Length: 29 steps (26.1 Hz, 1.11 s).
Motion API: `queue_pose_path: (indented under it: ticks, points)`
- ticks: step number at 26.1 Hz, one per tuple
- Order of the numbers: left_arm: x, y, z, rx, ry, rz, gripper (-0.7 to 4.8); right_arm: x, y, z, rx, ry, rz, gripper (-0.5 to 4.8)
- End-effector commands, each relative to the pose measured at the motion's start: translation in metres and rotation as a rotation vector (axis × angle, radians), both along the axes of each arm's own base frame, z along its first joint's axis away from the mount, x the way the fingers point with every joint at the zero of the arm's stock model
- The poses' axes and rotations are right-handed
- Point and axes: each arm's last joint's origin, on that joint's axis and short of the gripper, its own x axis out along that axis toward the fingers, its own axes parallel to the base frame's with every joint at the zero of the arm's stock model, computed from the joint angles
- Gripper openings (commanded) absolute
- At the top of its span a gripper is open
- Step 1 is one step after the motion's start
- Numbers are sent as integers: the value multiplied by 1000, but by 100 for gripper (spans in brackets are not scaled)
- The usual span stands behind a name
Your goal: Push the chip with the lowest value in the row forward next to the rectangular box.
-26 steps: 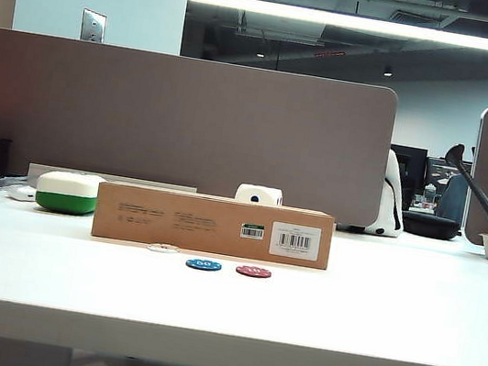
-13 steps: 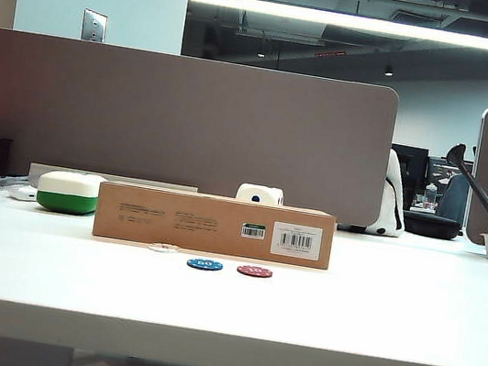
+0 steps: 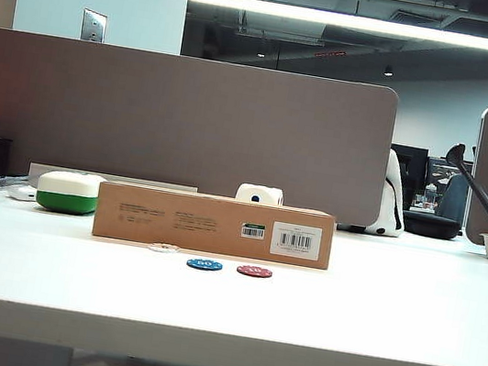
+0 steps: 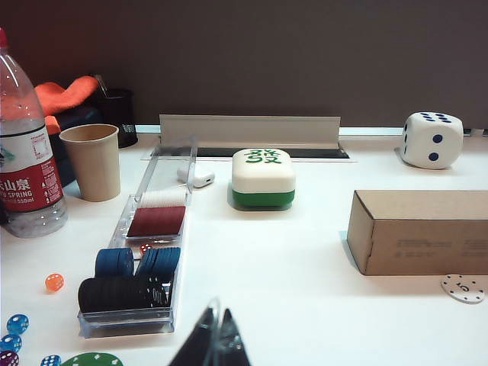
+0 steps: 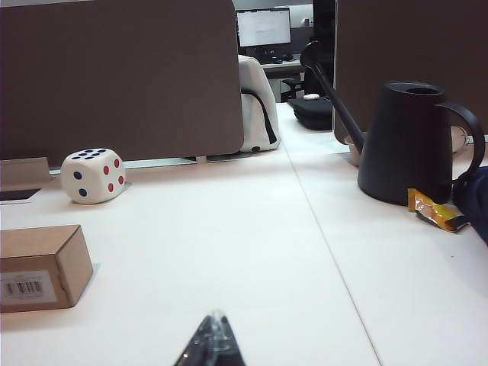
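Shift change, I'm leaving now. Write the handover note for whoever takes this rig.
Left gripper: fingers together, empty, held back short of the chip tray. Right gripper: fingers together, empty, over bare table right of the rectangular box.
White chip lies close against the box's front face, ahead of the blue chip and red chip, which sit side by side farther from the box.
Done: the push looks finished.
Left: confirm the white chip is lowest; its printed value is too small to read.
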Motion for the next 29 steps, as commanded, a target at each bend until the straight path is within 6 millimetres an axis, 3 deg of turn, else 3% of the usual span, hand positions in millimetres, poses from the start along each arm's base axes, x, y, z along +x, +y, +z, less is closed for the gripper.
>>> queue_pose_path:
  ticks: [1,29]
  points:
    - [0,0,2,0,-13,-5,-5,0,0,0,0,-11,1,-9]
    - [0,0,2,0,-13,-5,-5,0,1,-1,-50,-5,26,-8]
